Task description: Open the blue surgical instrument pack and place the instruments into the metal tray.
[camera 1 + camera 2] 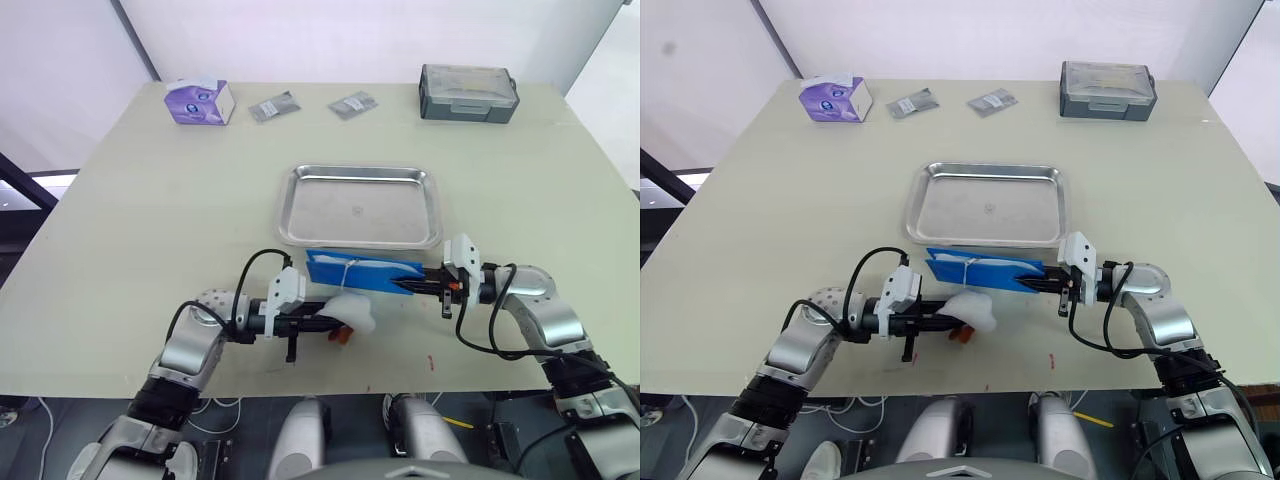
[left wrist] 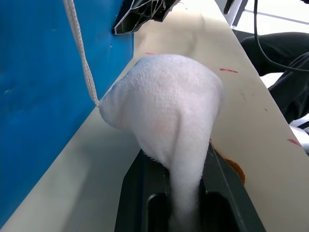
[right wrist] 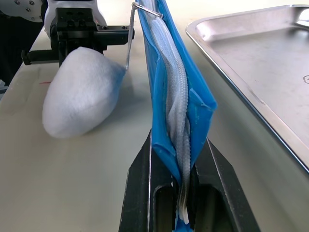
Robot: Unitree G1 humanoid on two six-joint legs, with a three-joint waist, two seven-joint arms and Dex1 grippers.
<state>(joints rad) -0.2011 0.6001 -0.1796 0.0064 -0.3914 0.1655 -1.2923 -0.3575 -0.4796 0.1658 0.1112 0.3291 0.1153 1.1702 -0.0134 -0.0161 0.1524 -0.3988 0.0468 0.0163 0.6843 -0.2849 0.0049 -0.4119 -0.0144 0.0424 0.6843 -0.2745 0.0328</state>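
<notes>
The blue surgical instrument pack (image 1: 362, 271) lies just in front of the metal tray (image 1: 352, 208), whose bare bottom holds nothing. My right gripper (image 1: 406, 286) is shut on the pack's right edge, with blue fabric and pale lining pinched between its fingers (image 3: 140, 169). A thin cord runs from the pack's zipper (image 3: 145, 9) to a white fluffy puff (image 2: 164, 101). My left gripper (image 1: 335, 322) is shut on that puff, in front of the pack's left end. The instruments are hidden inside the pack.
Along the far edge stand a purple tissue box (image 1: 198, 101), two small grey packets (image 1: 274, 107) (image 1: 351, 104) and a grey lidded box (image 1: 467, 93). A small orange bit (image 1: 341, 337) lies under the puff. Bare table stretches to both sides of the tray.
</notes>
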